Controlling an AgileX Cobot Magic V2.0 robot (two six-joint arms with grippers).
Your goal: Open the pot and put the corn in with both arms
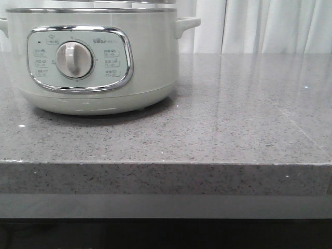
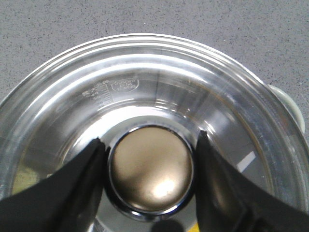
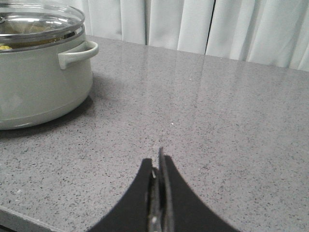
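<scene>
The pale grey-green pot [image 1: 93, 62] stands at the back left of the table, its dial facing me. Its glass lid [image 2: 154, 77] is held just above the steel rim. My left gripper [image 2: 149, 137] is above the lid, with one black finger on each side of the round bronze lid knob [image 2: 150, 169], against its chrome ring. My right gripper [image 3: 158, 157] is shut and empty, low over the bare table to the right of the pot [image 3: 38, 87]. The corn is not clearly in view; only a faint yellow patch [image 2: 19, 186] shows through the glass. Neither gripper shows in the front view.
The grey speckled tabletop [image 1: 233, 119] stretches right of the pot, with its front edge [image 1: 166, 165] near me. White curtains [image 3: 217, 29] hang behind the table. The pot's side handle [image 3: 79, 53] sticks out towards my right gripper.
</scene>
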